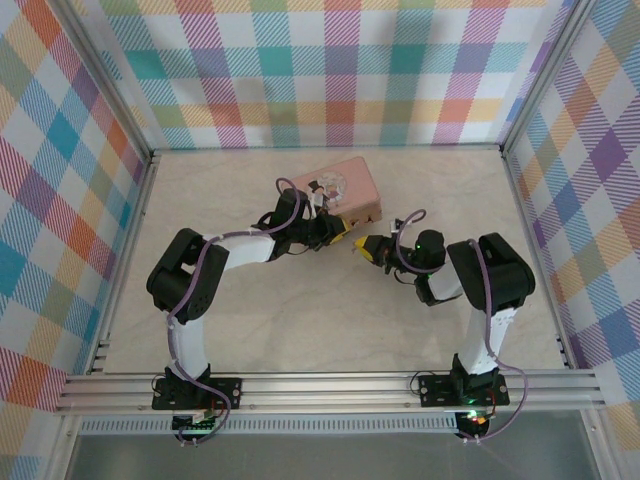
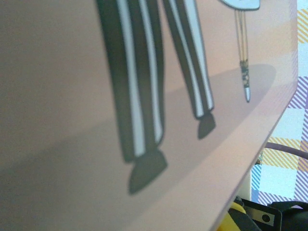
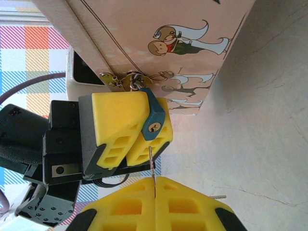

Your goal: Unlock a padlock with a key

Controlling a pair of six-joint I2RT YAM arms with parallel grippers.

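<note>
The padlock (image 3: 153, 118) is small and dark teal. Its shackle hangs through the hasp on the pink tin (image 3: 144, 43), and its keyhole faces my right gripper. My left gripper (image 3: 139, 131) is shut on the padlock's body with its yellow fingers (image 3: 118, 115). My right gripper (image 3: 155, 179) is shut on the key (image 3: 152, 161). The key's thin blade points up at the keyhole and its tip stops a short gap below it. From above, the left gripper (image 1: 338, 238) and the right gripper (image 1: 368, 248) meet tip to tip at the tin's near corner.
The pink tin (image 1: 345, 188) stands on the pale marbled table (image 1: 300, 320), behind the grippers. Its picture side (image 2: 144, 96) lies very close to the left wrist camera. Checked walls (image 1: 320, 70) close in the back and both sides.
</note>
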